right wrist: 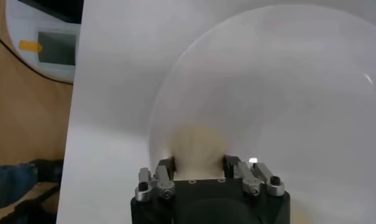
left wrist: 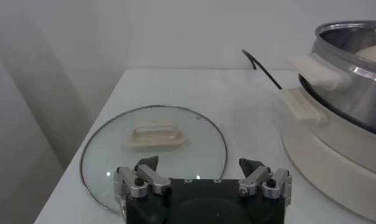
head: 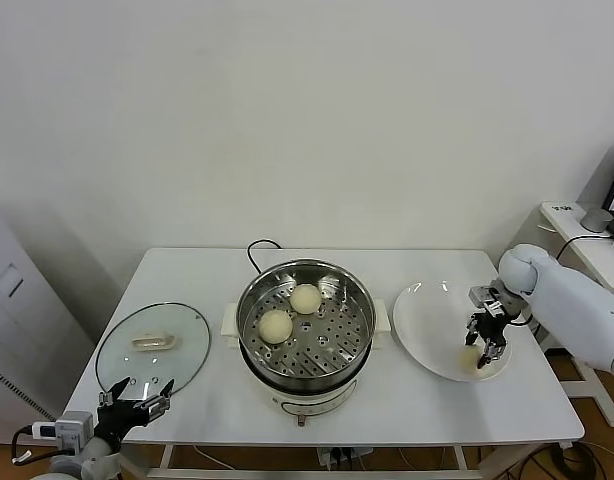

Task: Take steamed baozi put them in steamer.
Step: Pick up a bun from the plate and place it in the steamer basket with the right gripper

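The steamer point(head: 305, 333) is shiny silver steel with a regular pattern of small round holes on its inner tray, a white base and a black cord point(head: 255, 250), and the two baozi point(head: 290, 313) inside it are pale cream. The plate point(head: 427, 322) and the table point(head: 197, 275) are plain white, and the baozi on the plate point(right wrist: 198, 146) is cream-yellow. The glass lid point(head: 152, 349) is transparent with a dark rim and a cream handle point(left wrist: 158, 134); both grippers are black with silver metal parts.
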`<action>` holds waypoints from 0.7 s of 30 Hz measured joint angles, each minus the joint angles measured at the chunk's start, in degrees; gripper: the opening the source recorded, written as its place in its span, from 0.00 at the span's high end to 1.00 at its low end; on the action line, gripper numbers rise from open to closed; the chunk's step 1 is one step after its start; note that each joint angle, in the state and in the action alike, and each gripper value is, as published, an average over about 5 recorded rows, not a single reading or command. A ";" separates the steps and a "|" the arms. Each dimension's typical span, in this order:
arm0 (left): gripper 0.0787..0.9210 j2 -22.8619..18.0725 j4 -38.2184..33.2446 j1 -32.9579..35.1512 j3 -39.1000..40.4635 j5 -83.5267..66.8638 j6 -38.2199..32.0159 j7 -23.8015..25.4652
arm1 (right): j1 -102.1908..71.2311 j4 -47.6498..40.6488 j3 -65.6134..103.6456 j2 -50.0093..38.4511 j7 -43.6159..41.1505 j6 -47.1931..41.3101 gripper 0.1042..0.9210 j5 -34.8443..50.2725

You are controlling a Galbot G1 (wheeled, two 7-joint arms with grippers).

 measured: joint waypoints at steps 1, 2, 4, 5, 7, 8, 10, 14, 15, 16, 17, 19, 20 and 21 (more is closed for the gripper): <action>0.12 -0.02 -0.01 -0.01 -0.02 0.00 0.00 -0.01 | 0.85 0.64 -0.80 -0.47 -0.18 0.10 0.52 0.53; 0.12 -0.04 -0.02 -0.03 -0.03 0.00 0.00 -0.01 | 1.92 1.36 -1.73 -0.95 -0.38 0.21 0.52 1.16; 0.12 -0.07 -0.06 -0.07 -0.05 0.01 0.02 -0.02 | 4.55 2.91 -3.84 -1.77 -0.72 0.56 0.52 2.67; 0.12 -0.05 -0.10 -0.09 -0.05 0.01 0.03 -0.02 | 6.12 3.71 -4.96 -2.07 -0.89 0.83 0.52 3.52; 0.12 -0.01 -0.22 -0.17 -0.03 0.02 0.07 -0.03 | 9.45 5.26 -7.12 -2.40 -1.19 1.48 0.52 5.29; 0.12 0.02 -0.29 -0.22 -0.01 0.02 0.10 -0.03 | 11.17 6.02 -8.14 -2.45 -1.34 1.85 0.52 6.24; 0.12 0.03 -0.45 -0.32 0.03 0.03 0.18 -0.05 | 14.50 7.50 -9.95 -2.33 -1.59 2.63 0.52 8.22; 0.12 0.01 -0.77 -0.27 0.07 0.06 0.26 -0.09 | 20.50 10.05 -12.40 -0.96 -2.13 4.43 0.52 12.26; 0.12 0.01 -0.81 -0.23 0.07 0.07 0.26 -0.09 | 21.82 10.59 -12.82 -0.39 -2.31 4.97 0.52 13.14; 0.12 0.00 -0.83 -0.19 0.08 0.07 0.25 -0.09 | 23.02 11.11 -13.18 0.25 -2.49 5.54 0.52 13.92; 0.12 -0.02 -0.85 -0.15 0.08 0.07 0.24 -0.09 | 24.16 11.63 -13.51 0.95 -2.63 6.15 0.51 14.65; 0.12 -0.07 -0.91 -0.08 0.10 0.07 0.20 -0.09 | 26.13 12.64 -14.03 2.47 -2.79 7.40 0.51 16.01; 0.12 -0.10 -0.95 -0.04 0.10 0.08 0.17 -0.08 | 26.97 13.14 -14.24 3.31 -2.81 8.08 0.51 16.65; 0.12 -0.11 -0.97 -0.02 0.10 0.08 0.13 -0.07 | 27.71 13.65 -14.46 4.18 -2.80 8.79 0.51 17.23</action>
